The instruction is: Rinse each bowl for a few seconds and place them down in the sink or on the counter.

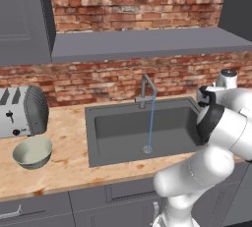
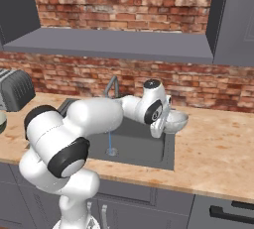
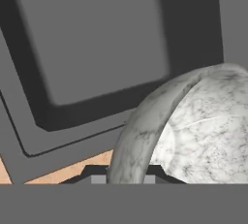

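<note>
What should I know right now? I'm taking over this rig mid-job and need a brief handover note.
End effector: shut on the speckled bowl, gripping its rim, held at the right edge of the sink, off to the side of the water stream.
Cream bowl: upright on the counter left of the sink, in front of the toaster.
Tap: running, water falling to the drain.
Done: speckled bowl picked up; whether it was rinsed can't be told.
Left: set it down, then rinse and place the cream bowl.
</note>
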### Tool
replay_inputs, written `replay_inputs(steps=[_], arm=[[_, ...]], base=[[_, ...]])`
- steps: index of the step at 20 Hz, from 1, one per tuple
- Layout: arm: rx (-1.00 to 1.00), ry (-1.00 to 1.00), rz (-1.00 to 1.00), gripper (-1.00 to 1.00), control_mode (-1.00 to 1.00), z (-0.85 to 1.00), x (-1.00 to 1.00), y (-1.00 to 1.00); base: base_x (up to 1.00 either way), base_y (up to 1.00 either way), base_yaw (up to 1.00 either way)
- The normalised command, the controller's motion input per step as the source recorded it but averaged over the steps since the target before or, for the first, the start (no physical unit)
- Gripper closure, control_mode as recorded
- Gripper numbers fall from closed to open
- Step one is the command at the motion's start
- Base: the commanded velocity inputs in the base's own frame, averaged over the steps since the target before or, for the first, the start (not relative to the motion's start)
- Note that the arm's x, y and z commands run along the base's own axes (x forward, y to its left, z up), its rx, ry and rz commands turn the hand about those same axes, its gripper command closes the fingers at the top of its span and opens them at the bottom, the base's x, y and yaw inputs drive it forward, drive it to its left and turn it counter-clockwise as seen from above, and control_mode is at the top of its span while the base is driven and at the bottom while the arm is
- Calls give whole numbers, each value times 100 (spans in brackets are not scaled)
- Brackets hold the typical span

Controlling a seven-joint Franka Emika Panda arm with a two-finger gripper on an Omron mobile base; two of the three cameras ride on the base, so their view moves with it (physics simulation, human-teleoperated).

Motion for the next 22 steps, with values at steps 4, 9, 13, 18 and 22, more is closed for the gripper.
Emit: replay_inputs(steps=[4,9,13,18,22], arm=[[-1,0,-10,100,-100,0,-1,-25],[-1,0,-9,100,-100,0,0,-21],[-1,0,-7,100,-100,-2,0,-19],[0,0,-6,100,-100,-9,0,-12],[0,0,-5,100,-100,-15,0,-9]], base=[[0,0,0],[0,0,0],[0,0,0],[0,0,0],[0,0,0]])
